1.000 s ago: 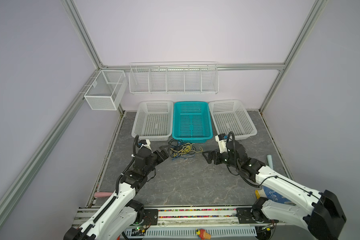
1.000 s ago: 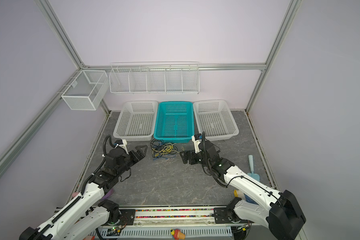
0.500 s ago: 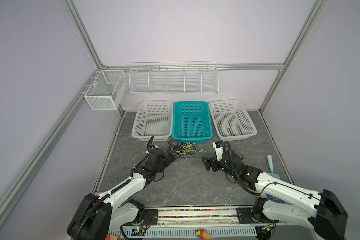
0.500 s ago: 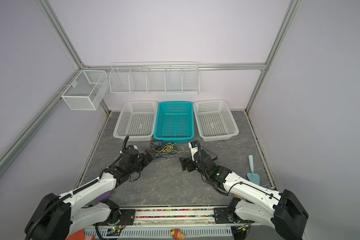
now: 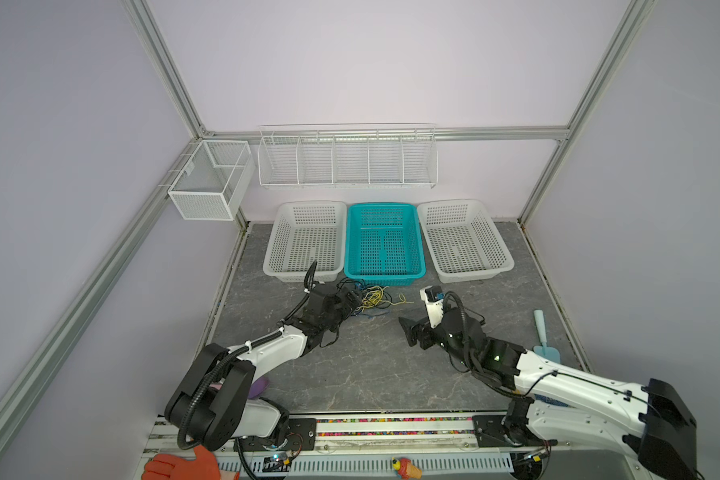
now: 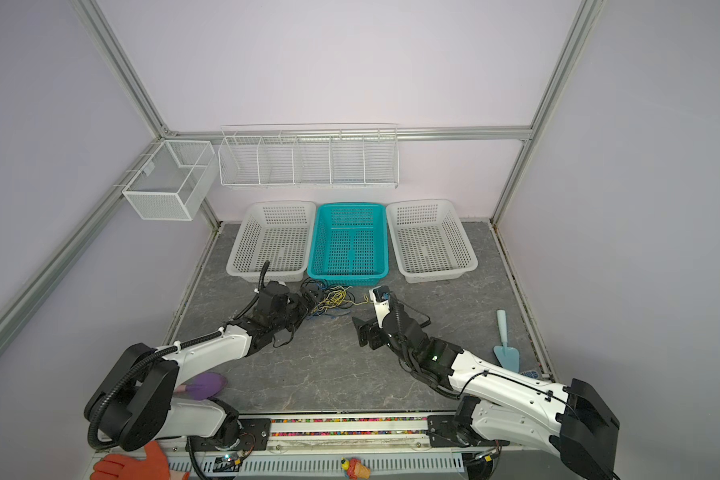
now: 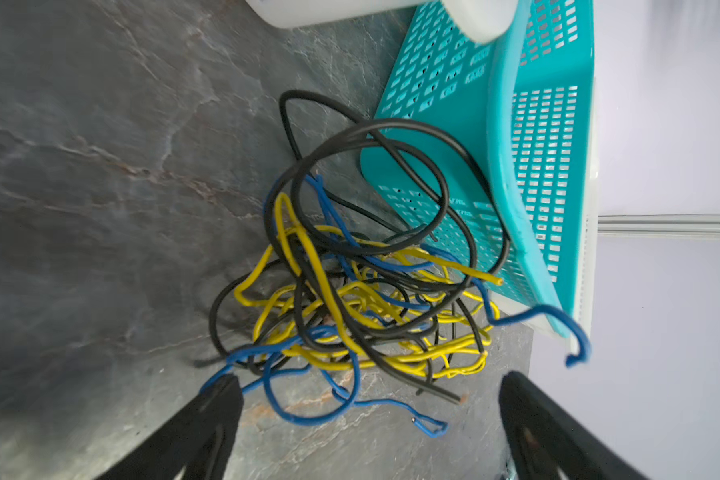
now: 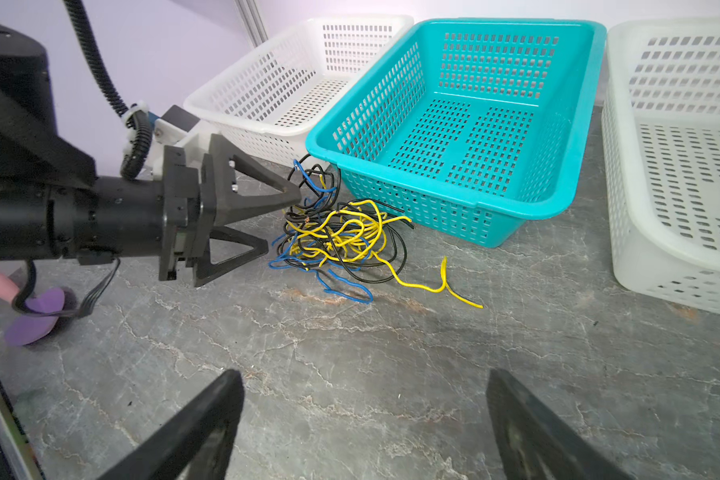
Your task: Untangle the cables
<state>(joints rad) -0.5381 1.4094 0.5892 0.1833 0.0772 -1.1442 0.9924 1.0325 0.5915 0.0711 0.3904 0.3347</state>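
Cables [image 8: 341,237]: yellow, black and blue tangle on desk [image 8: 350,374], against the teal basket [image 8: 433,208] front wall. Likely light, thin, springy; loops will snag. Best hold: loose yellow end [image 8: 429,289] trailing away from basket. Left jaws spread at tangle's edge; right jaws spread, well apart. No legible writing.

Grey tabletop [image 5: 371,365] carries teal basket [image 5: 385,275]; white baskets [image 5: 296,272]; tangled cables [image 5: 373,297]; blue trowel [image 5: 542,332].

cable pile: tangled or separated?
Tangled. The cables lie in one heap, yellow, black and blue strands looping through each other, beside the teal basket.
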